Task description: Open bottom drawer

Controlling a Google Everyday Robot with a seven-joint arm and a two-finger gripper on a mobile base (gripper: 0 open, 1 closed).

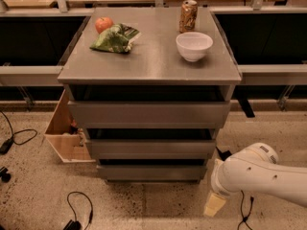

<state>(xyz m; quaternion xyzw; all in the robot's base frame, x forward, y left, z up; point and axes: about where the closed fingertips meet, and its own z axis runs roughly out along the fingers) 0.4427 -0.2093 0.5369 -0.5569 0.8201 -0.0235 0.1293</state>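
– Three grey drawer fronts stacked in the desk (153,63), right? Which one is the bottom drawer?

– The lowest and narrowest, the bottom drawer (152,172), just above the speckled floor (158,205). Its flat front has no handle, and none of its inside shows. The middle drawer (151,148) sits directly over it and the top drawer (148,114), the widest, above that. A dark gap shows over each front.

– Where is the end effector?

– Low at the lower right, close to the floor. The end effector (214,205) is the pale yellowish tip hanging down from the white arm (261,174), which enters from the right edge. It is to the right of the bottom drawer's right corner and apart from it, touching nothing I can make out. It is released, not clenched.

– What is on the desk?

– At the back left, a red apple (103,24) touching a crumpled green bag (115,37). At the back right, a can (188,16) stands upright, with a white bowl (194,45) just in front of it.

– Anything beside the desk?

– A wooden box (64,131) on the floor against its left side, and black cables (79,210) lying on the floor at the left.
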